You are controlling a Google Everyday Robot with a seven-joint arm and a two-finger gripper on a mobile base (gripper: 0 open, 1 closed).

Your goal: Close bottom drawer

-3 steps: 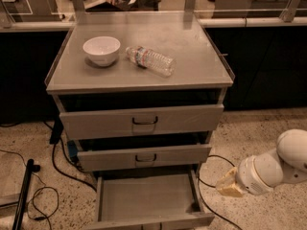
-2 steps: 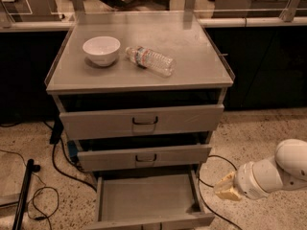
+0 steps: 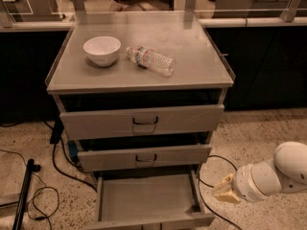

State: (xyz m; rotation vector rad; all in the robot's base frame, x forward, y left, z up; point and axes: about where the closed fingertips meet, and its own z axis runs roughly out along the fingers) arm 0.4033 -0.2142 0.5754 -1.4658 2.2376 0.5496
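The bottom drawer [image 3: 144, 195] of the grey cabinet is pulled far out, an empty shallow tray with its front panel [image 3: 153, 223] at the lower edge of the view. The middle drawer [image 3: 144, 158] and top drawer [image 3: 141, 121] stand slightly open. My gripper [image 3: 223, 190] is low at the right, on the end of the white arm [image 3: 273, 174]. It points left toward the drawer's right side rail and stays just clear of it.
A white bowl [image 3: 101, 50] and a plastic water bottle [image 3: 151, 61] lying on its side sit on the cabinet top [image 3: 192, 56]. Black cables [image 3: 43, 195] run over the speckled floor at left and behind the arm at right. A dark counter stands behind.
The arm and gripper have sunk a little and drifted slightly left. The drawers have not moved.
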